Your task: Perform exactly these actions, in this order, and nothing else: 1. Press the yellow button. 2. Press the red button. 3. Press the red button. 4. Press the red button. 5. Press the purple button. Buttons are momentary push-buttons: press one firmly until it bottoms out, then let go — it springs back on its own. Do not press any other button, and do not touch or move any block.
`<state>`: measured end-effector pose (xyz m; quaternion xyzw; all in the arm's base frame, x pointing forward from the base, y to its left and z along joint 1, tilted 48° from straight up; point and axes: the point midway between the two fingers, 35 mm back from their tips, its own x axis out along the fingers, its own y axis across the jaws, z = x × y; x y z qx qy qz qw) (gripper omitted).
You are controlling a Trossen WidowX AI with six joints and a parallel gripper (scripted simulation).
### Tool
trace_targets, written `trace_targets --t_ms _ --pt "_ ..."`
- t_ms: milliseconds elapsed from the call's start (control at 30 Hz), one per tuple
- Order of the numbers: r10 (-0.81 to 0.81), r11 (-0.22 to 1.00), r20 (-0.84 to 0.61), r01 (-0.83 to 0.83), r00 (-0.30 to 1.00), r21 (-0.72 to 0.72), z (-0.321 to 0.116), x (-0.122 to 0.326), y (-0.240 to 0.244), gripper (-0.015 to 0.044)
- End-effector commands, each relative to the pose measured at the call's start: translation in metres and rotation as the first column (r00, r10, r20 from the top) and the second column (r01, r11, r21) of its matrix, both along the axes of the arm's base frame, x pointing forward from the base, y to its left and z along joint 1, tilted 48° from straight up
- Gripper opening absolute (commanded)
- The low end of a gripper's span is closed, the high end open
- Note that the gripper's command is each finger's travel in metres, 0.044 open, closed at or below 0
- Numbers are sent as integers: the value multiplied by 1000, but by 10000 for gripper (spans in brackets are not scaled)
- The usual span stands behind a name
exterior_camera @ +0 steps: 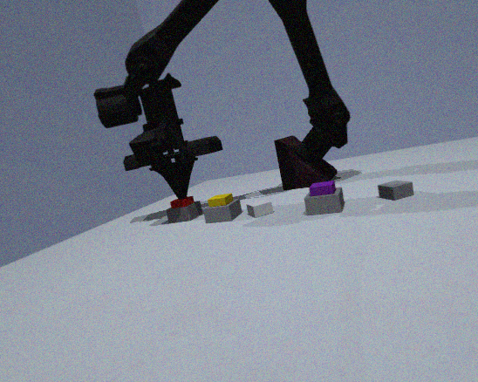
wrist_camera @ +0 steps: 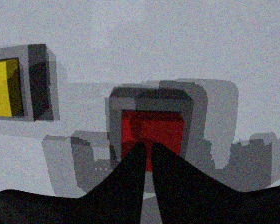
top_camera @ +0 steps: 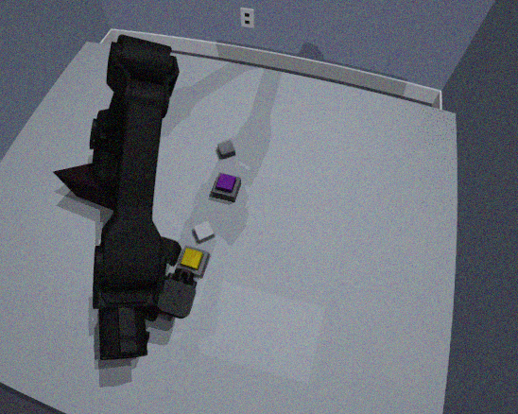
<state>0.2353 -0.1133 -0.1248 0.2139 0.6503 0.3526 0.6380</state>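
Note:
The red button point(exterior_camera: 181, 202) point(wrist_camera: 158, 131) sits in a grey housing; the arm hides it in the top view. My gripper point(exterior_camera: 182, 197) point(wrist_camera: 147, 149) is shut and empty. It points down with its tips at the red button's top, in contact or just above; which, I cannot tell. The red cap stands up out of its housing. The yellow button point(top_camera: 192, 258) point(exterior_camera: 220, 200) point(wrist_camera: 2, 89) is beside the red one and stands raised. The purple button point(top_camera: 226, 182) point(exterior_camera: 322, 188) also stands raised, farther toward the back wall in the top view.
A white block point(top_camera: 203, 232) point(exterior_camera: 260, 208) lies between the yellow and purple buttons. A grey block point(top_camera: 226, 148) point(exterior_camera: 396, 190) lies beyond the purple button. A dark red wedge-like shape point(top_camera: 84, 183) point(exterior_camera: 295, 163) is near the arm's base.

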Motion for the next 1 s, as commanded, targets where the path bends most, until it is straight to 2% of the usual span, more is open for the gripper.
trace_targets --t_ms 0,167,333,533,767,967 --pt "-2 1000 8 2 1000 -9 16 3 -20 20" --pt "-2 1000 8 2 1000 -9 18 3 -21 20" --pt "-2 1000 7 2 1000 -10 56 8 -63 20" --pt "-2 1000 7 3 1000 -11 61 9 -63 20" --pt "-9 1000 5 9 1000 -26 143 34 -2 20" --pt "-9 1000 5 9 1000 -18 211 29 67 20"
